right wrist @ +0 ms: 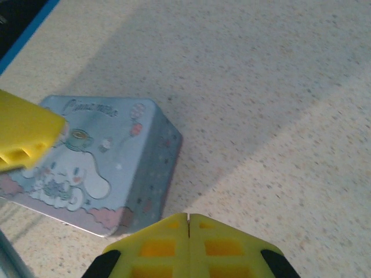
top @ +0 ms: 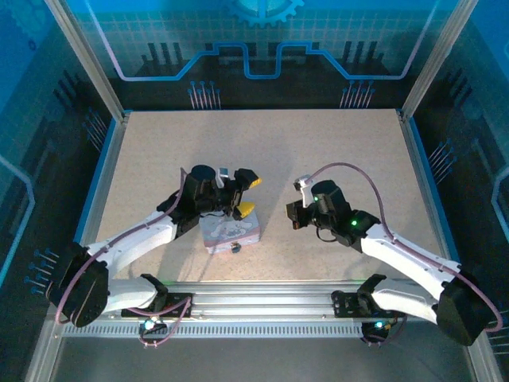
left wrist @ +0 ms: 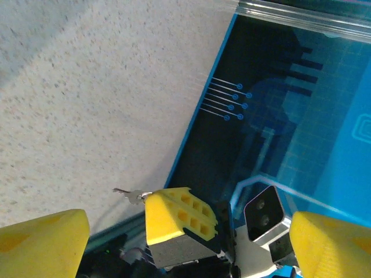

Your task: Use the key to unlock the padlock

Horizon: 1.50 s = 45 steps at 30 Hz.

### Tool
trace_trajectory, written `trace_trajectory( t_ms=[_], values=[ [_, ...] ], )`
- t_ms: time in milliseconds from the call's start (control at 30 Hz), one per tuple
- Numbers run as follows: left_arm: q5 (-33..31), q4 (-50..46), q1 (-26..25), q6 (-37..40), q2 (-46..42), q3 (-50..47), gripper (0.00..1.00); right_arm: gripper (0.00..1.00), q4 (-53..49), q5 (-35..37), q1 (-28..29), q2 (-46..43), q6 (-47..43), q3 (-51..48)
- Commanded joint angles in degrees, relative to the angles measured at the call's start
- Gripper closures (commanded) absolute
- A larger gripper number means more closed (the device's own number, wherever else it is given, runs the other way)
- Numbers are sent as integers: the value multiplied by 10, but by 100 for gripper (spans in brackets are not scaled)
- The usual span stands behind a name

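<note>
The key [left wrist: 131, 196], a thin metal sliver on a small ring, sticks out from the tip of my right gripper [top: 293, 213], whose yellow fingers [right wrist: 168, 243] are pressed together. The padlock [top: 235, 247] is a tiny dark lump at the near edge of the lavender cartoon tin box [top: 230, 231]. My left gripper [top: 248, 196] hangs open just above the box's far side, with nothing between its yellow fingers [left wrist: 43, 243]. In the right wrist view the box [right wrist: 98, 162] lies to the left of my shut fingers, apart from them.
The speckled beige table [top: 318, 151] spreads wide behind and to the right of the box. Blue walls and a metal frame [top: 103, 155] bound it. One left finger [right wrist: 26, 136] overlaps the box's left end in the right wrist view.
</note>
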Motion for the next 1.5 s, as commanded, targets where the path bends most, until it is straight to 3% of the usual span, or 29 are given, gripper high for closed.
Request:
trace_trajectory(
  t_ms=[0,367,733,1267,1467],
  values=[
    [-16,85,-13,-127,4,-32,12,100,29,-1,22,19,-11,36],
    [-48,123,-24,-221,-11,-66,13,100,78,3,67,85,-2,86],
    [-60,156,-33,-256,-2,-81,14,100,93,1,90,120,-2,116],
    [-86,161,-34,-268,-16,-104,48,100,102,1,95,109,22,105],
    [-87,160,-34,-269,-15,-106,56,100,104,2,95,105,25,104]
  ],
)
